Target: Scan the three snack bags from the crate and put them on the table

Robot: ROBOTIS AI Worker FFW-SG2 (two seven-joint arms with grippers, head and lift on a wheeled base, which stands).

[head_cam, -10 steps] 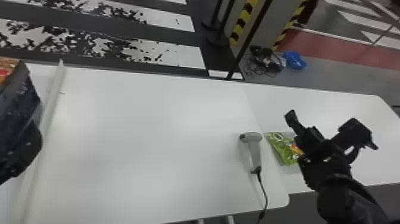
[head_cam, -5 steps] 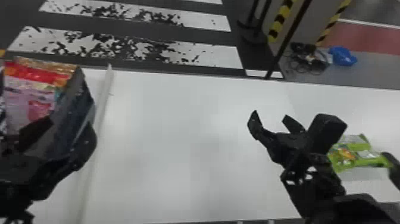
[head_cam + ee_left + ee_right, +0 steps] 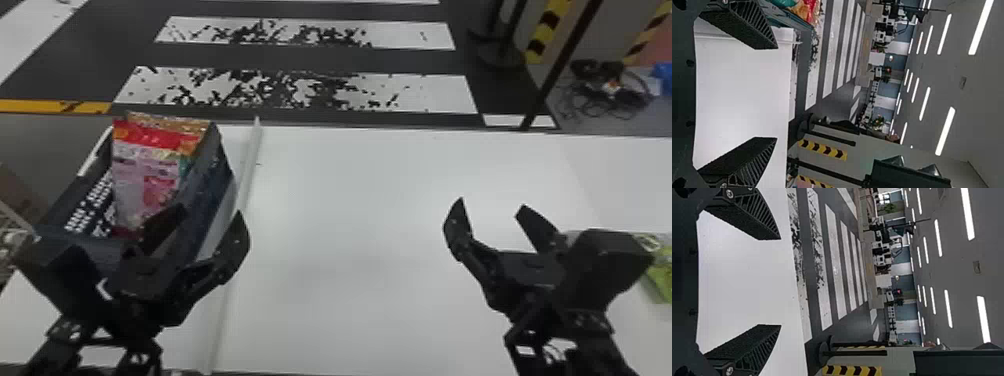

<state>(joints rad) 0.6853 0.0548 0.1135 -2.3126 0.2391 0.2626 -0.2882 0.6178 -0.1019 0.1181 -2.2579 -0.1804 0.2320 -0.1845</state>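
Head view has swung left to the crate (image 3: 216, 185), whose snack bags (image 3: 150, 167) stand so close that the left gripper (image 3: 210, 212), wide open and empty like the right gripper (image 3: 491, 203), may pinch two; a green bag (image 3: 662, 275) lies on the table (image 3: 375, 250).

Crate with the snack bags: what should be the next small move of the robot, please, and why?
I would probably ease the left tool toward the top of the red-and-pink snack bag. That bag stands in the crate with its top uncovered, and the tool is open, empty and near the crate.
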